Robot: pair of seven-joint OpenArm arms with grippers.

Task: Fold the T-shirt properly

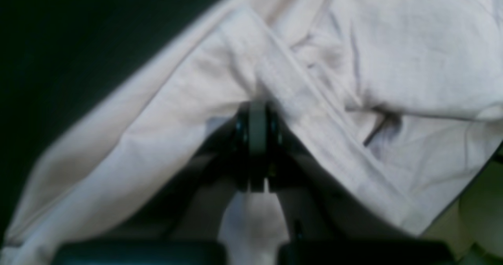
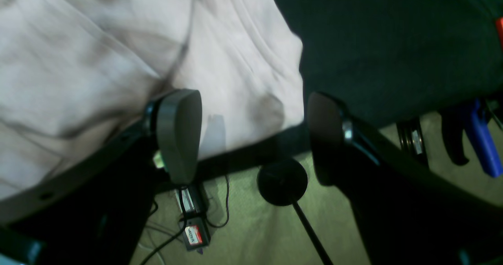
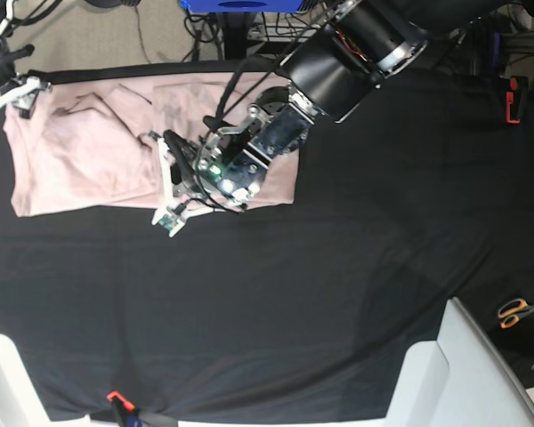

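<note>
Two arms: both seen at the T-shirt point(image 3: 80, 160).
T-shirt: spread on black cloth point(image 3: 338, 294) at the far left of the base view; long axis runs left-right along the far table edge; which end is the collar cannot be told.
Left gripper point(image 1: 257, 116): jaws pressed together, nothing between them.
Right gripper point(image 2: 251, 135): jaws held wide apart, nothing gripped; positioned at the T-shirt's edge.
Scissors point(image 3: 516, 311): lying at the right, well apart.

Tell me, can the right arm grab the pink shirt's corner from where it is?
Probably yes: the right gripper stands open at the T-shirt corner, nothing between them.
</note>
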